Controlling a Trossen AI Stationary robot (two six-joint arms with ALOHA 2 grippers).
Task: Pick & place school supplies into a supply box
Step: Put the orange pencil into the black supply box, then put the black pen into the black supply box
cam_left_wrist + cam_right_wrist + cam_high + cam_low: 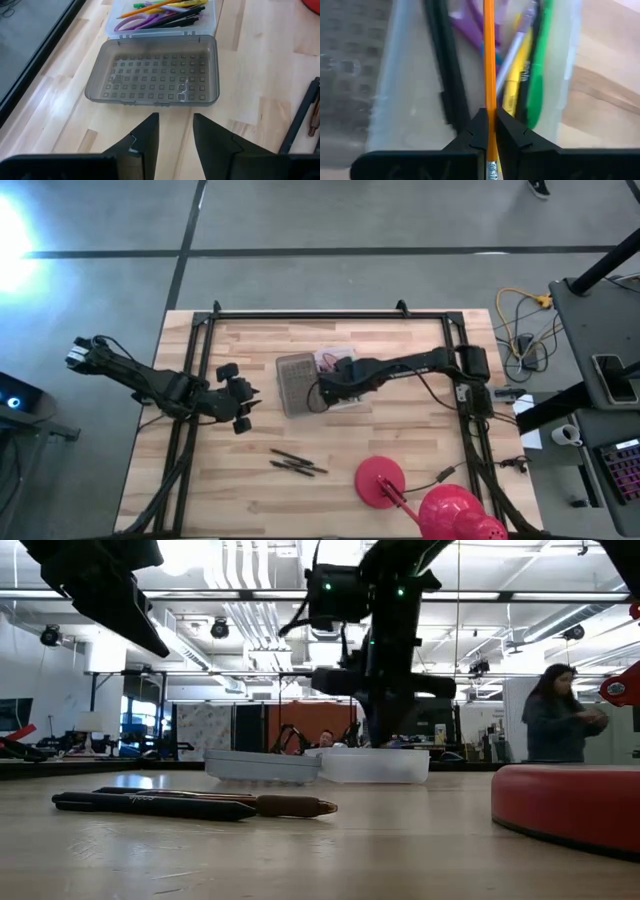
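The orange pencil (pixel 490 60) is long, thin and bright, with dark print near its gripped end. The right claw (pixel 490 131) is clamped on it, fingers pressed to either side, and holds it lengthwise just above the open supply box (pixel 335 370) at the middle of the wooden counter (pixel 400 445).

The box is a clear plastic tray with rounded corners. Its grey lid (pixel 155 75), patterned with a grid of small squares, lies flipped open flat on the counter, hinged to the tray's left side. Inside the tray lie purple-handled scissors (pixel 137 22), a green marker (pixel 540 65), a yellow pen (pixel 517 75) and a black pen (pixel 447 75), packed side by side.

Three dark pens (pixel 295 462) lie loose on the counter nearer the front edge, close to a red round-based lamp (pixel 380 480).

The left claw (pixel 174 131) hovers left of the lid, its fingers slightly parted and empty.
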